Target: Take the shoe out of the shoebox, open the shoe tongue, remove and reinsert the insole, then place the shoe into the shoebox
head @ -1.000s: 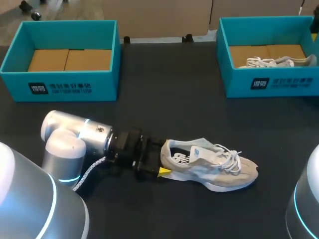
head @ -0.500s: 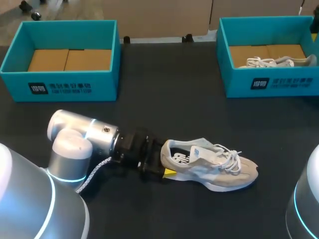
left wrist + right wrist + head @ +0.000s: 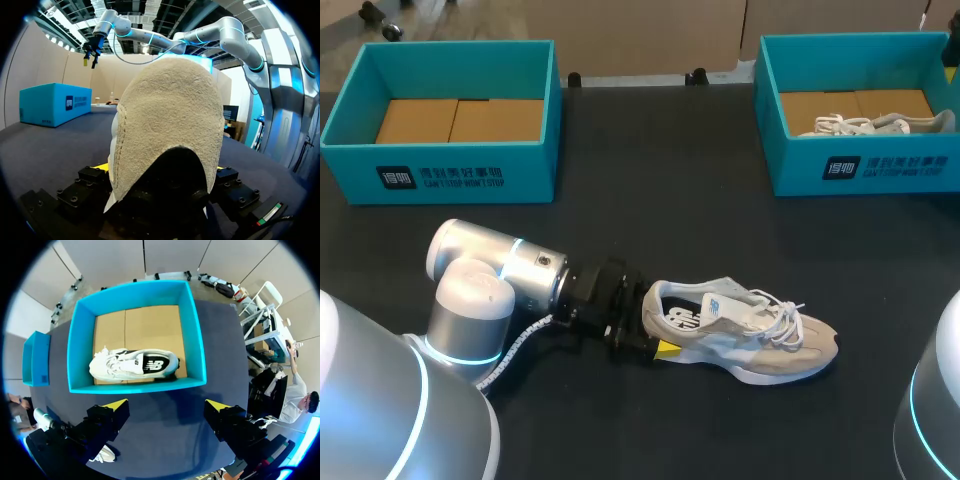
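Observation:
A beige sneaker (image 3: 750, 330) with white laces lies on its sole on the black table (image 3: 650, 210), toe pointing right. My left gripper (image 3: 650, 326) is at its heel, low over the table and open, one yellow tip (image 3: 666, 348) showing beside the heel. In the left wrist view the heel (image 3: 167, 115) fills the space between the open fingers (image 3: 82, 186). The right gripper (image 3: 166, 407) hangs open and empty high above the right teal shoebox (image 3: 198, 347). A second, white shoe (image 3: 132, 364) lies in that box.
An empty teal shoebox (image 3: 445, 160) with a cardboard floor stands at the back left. The right shoebox (image 3: 860, 165) with the white shoe (image 3: 875, 125) stands at the back right. Bare table lies between the boxes and in front of the sneaker.
My left arm has pushed rightward, bringing its open fingers further around the sneaker's heel. The sneaker and the right arm have stayed put.

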Robot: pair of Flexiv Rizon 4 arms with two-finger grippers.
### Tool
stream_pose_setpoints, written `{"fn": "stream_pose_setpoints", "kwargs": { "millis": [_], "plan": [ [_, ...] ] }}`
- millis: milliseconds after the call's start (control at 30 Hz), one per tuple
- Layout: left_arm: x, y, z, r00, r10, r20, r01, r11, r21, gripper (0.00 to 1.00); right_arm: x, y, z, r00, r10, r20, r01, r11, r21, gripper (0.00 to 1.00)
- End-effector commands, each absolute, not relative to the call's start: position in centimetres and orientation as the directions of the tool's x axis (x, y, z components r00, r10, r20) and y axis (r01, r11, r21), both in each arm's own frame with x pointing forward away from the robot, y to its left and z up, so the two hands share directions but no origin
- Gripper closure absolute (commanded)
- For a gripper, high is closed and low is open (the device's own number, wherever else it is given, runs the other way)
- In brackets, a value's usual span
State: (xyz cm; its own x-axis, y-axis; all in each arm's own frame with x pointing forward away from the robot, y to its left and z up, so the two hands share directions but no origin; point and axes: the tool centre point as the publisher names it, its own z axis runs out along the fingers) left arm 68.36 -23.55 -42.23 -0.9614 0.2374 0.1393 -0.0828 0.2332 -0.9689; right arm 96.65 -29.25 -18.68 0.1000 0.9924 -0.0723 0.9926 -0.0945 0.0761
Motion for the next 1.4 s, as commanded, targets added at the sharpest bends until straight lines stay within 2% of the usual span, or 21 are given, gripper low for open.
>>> {"fn": "stream_pose_setpoints", "kwargs": {
  "millis": [33,67,100,133,167,533,833,1400],
  "plan": [
    [68.2,-24.2,-42.6,-0.962,0.233,0.139,-0.082,0.235,-0.968,0.0,96.6,-29.2,-18.7,0.101,0.992,-0.074,0.992,-0.095,0.077,0.0],
    [68.2,-24.3,-42.6,-0.963,0.233,0.138,-0.082,0.236,-0.968,0.0,96.6,-29.2,-18.7,0.101,0.992,-0.074,0.992,-0.095,0.077,0.0],
    [68.2,-24.3,-42.7,-0.963,0.233,0.138,-0.082,0.237,-0.968,0.09,96.6,-29.2,-18.7,0.101,0.992,-0.074,0.992,-0.095,0.077,0.0],
    [68.1,-24.3,-42.7,-0.963,0.231,0.138,-0.082,0.238,-0.968,0.68,96.6,-29.2,-18.7,0.101,0.992,-0.074,0.992,-0.095,0.077,0.0],
    [68.1,-24.3,-42.7,-0.963,0.23,0.138,-0.082,0.239,-0.968,1.0,96.6,-29.2,-18.7,0.101,0.992,-0.074,0.992,-0.095,0.077,0.0],
    [68.0,-22.1,-42.5,-0.975,0.15,0.166,-0.133,0.21,-0.969,1.0,96.6,-29.2,-18.7,0.101,0.992,-0.074,0.992,-0.095,0.077,0.0],
    [68.0,-21.7,-42.3,-0.989,0.082,0.121,-0.101,0.213,-0.972,1.0,96.6,-29.2,-18.7,0.101,0.992,-0.074,0.992,-0.095,0.077,0.0],
    [68.5,-22.0,-42.2,-0.989,0.079,0.123,-0.104,0.211,-0.972,1.0,96.6,-29.2,-18.7,0.101,0.992,-0.074,0.992,-0.095,0.077,0.0]
  ]
}}
